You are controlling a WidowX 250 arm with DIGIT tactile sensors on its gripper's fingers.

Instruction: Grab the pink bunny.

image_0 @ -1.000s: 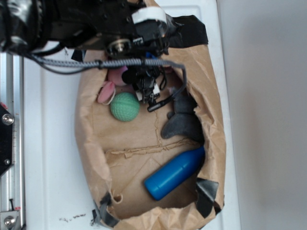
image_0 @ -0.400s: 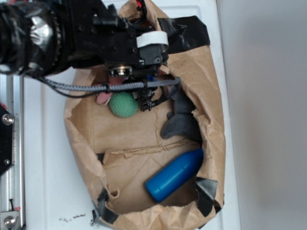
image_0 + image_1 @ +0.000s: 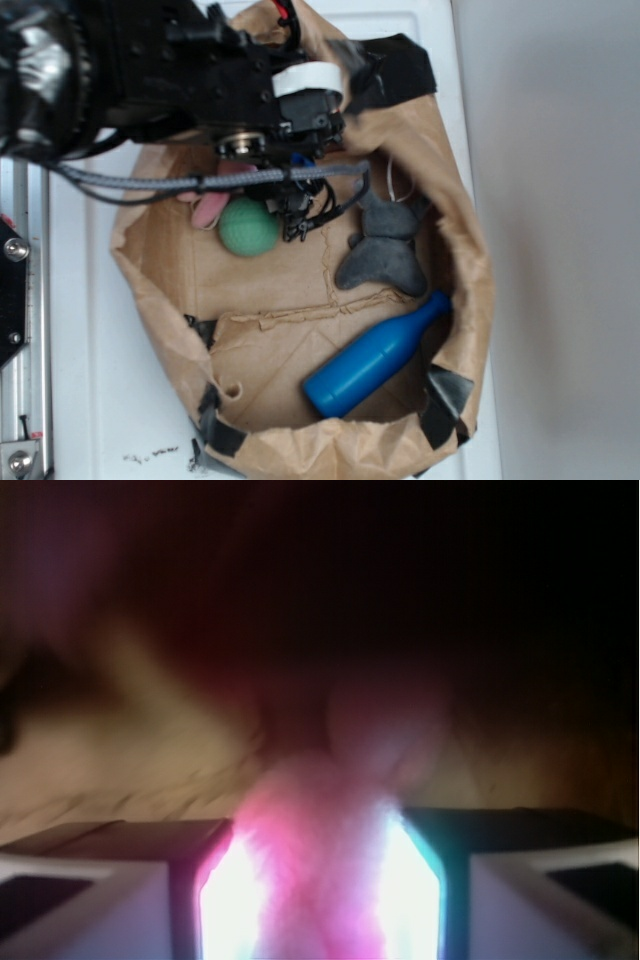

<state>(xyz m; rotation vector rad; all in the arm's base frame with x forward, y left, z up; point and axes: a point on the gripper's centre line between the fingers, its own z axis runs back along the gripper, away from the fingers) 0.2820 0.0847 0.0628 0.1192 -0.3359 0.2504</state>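
Observation:
The pink bunny [image 3: 322, 825] fills the gap between my two fingers in the wrist view as blurred pink plush, and both fingers press against it. From the exterior camera only a pink part of the bunny [image 3: 208, 211] shows, left of the green ball and under the black arm. My gripper [image 3: 297, 212] reaches down into the brown paper bag [image 3: 300, 280] at its upper middle, shut on the plush. The rest of the bunny is hidden by the arm.
Inside the bag lie a green ball [image 3: 248, 227], a grey plush animal [image 3: 382, 255] and a blue bottle [image 3: 375, 357]. The bag's crumpled walls with black tape corners [image 3: 447, 392] surround the gripper. A metal rail [image 3: 15, 300] runs along the left.
The arm has shifted left and up in the picture. The bag has been dragged and widened leftward, the green ball has slid left, and more of the blue bottle's neck shows by the right wall.

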